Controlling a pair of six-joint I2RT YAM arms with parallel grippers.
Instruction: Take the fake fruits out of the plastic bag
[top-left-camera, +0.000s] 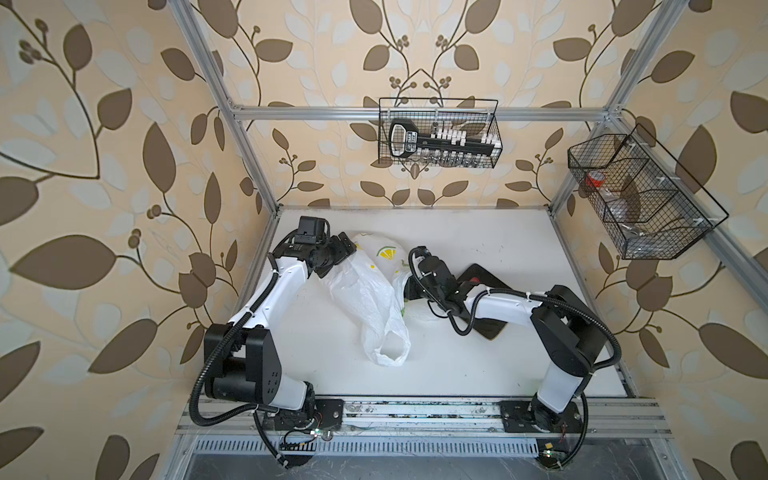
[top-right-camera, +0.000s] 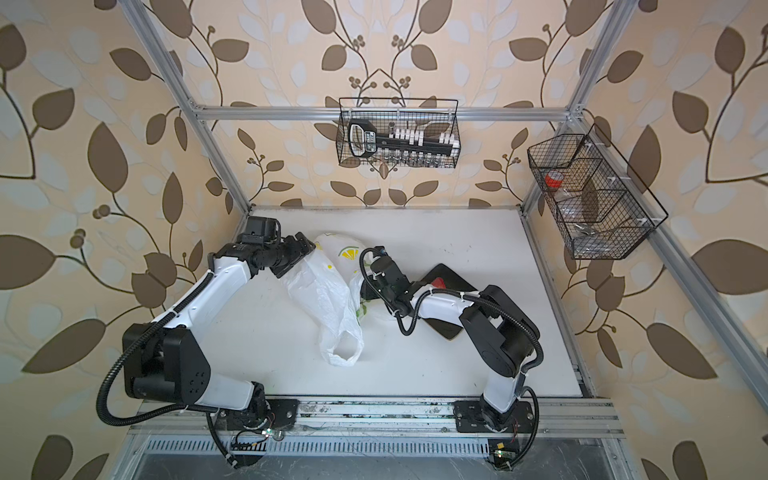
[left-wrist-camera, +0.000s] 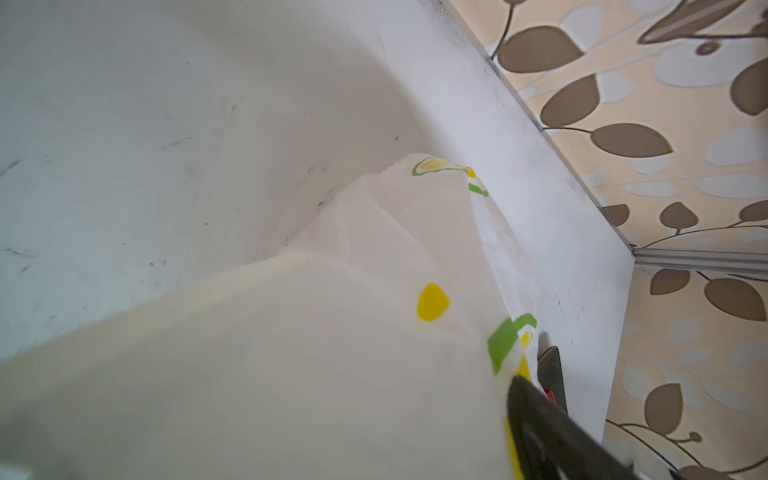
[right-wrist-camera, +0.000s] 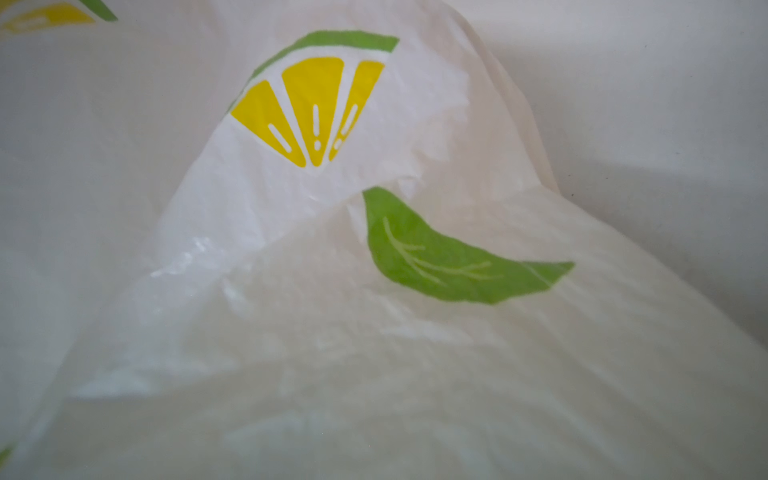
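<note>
The plastic bag (top-left-camera: 365, 299) (top-right-camera: 320, 299) is seen lying crumpled across the middle of the white counter (top-left-camera: 478, 365) in both top views. Its loop handle is turned toward the lower edge of the frame, and a printed lemon slice shows near its upper end.

The left gripper (top-left-camera: 337, 259) (top-right-camera: 295, 259) is placed at the bag's upper left edge. Its jaws are spread wide; the thin film lies against them and nothing is clamped. In the left wrist view the bag (left-wrist-camera: 332, 353) fills the lower half of the frame, and one dark finger (left-wrist-camera: 540, 424) is seen at the lower right.

The right gripper (top-left-camera: 409, 289) is set against the bag's right side, just left of the dark square plate (top-left-camera: 496, 328). How far its jaws are parted cannot be told, since they are hidden by the wrist and the film. Only the bag (right-wrist-camera: 374, 332) is shown in the right wrist view.

One red fake fruit (top-left-camera: 484, 279) (top-right-camera: 437, 284) is seen on the plate, outside the bag, right of centre. Whether any fruit lies inside the bag cannot be told.
</note>
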